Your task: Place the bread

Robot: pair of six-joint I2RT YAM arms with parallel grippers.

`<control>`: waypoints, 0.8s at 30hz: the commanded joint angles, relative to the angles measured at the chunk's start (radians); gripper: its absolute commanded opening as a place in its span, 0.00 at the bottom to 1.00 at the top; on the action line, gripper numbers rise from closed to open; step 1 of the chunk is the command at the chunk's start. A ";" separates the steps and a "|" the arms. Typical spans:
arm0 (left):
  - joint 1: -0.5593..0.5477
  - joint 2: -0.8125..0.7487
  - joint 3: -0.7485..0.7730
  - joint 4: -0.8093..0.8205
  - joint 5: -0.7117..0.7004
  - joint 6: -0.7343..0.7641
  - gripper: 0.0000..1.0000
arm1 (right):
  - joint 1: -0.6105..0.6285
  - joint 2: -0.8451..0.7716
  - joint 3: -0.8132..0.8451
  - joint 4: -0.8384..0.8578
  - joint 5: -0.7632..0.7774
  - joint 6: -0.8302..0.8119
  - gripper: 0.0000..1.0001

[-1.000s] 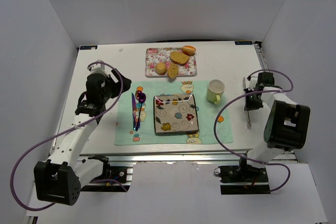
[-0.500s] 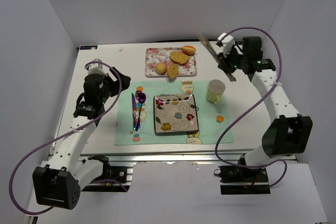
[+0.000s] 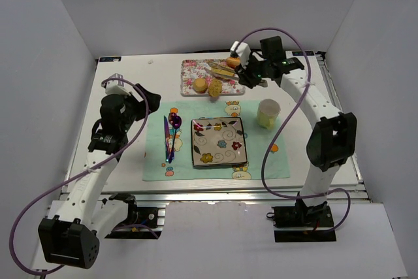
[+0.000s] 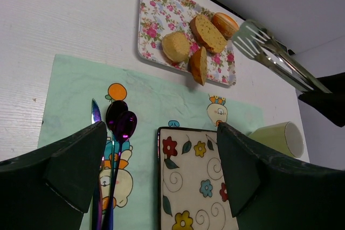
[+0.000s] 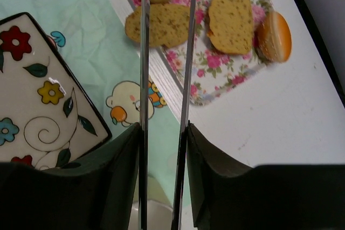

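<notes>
From above, the bread (image 3: 215, 87) lies at the tray's (image 3: 191, 70) near edge, with a round roll on its left and the flowered tray on its right. The right gripper (image 3: 249, 75) is clamped on tongs (image 3: 224, 70) above the tray. In the left wrist view, the left gripper (image 4: 161, 133) is spread wide and empty, its fingers cropped. In the right wrist view, the tong tips are cut off at the top, and one blade crosses the bread.

Right arm (image 3: 307, 99) reaches forward, right gripper (image 5: 161, 133) clamped; left arm (image 3: 98, 161) bent, left gripper (image 4: 160, 157) agape
</notes>
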 commanded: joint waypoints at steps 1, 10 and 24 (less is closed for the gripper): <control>-0.004 -0.024 -0.004 -0.014 -0.017 -0.007 0.92 | 0.040 0.032 0.100 -0.022 0.019 -0.018 0.43; -0.003 -0.052 -0.030 -0.003 -0.026 -0.030 0.92 | 0.156 0.078 0.103 -0.054 0.178 0.235 0.43; -0.004 -0.052 -0.039 -0.011 -0.063 -0.033 0.92 | 0.256 0.003 -0.083 0.041 0.486 0.538 0.42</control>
